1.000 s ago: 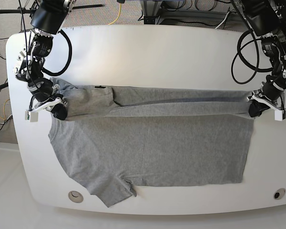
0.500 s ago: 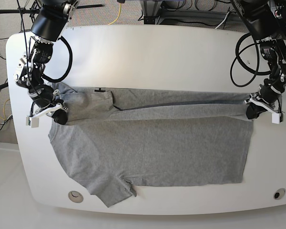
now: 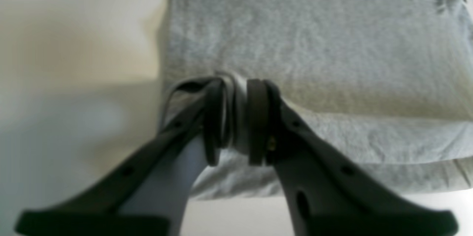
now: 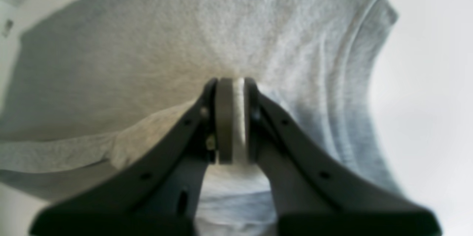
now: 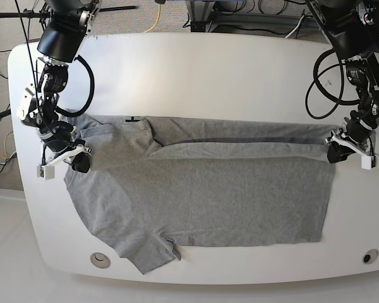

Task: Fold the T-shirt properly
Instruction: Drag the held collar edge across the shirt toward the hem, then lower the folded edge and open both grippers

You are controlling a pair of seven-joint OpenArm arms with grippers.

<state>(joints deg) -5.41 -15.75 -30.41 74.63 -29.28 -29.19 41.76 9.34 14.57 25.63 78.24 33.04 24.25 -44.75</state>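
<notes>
The T-shirt [image 5: 202,196] lies flat on the table [image 5: 196,69], far edge folded inward; soft and limp, it likely sags unless pinched at both ends of that fold. Left gripper [image 3: 236,121] and right gripper [image 4: 232,121] are held above the table, jaws narrow with cloth between.

Overhead base view; two close wrist views

We see a white bench [image 5: 196,69] with rounded corners. The grey T-shirt [image 5: 202,196] lies flat across its middle, far edge folded over, one sleeve spread toward the near-left corner.
</notes>
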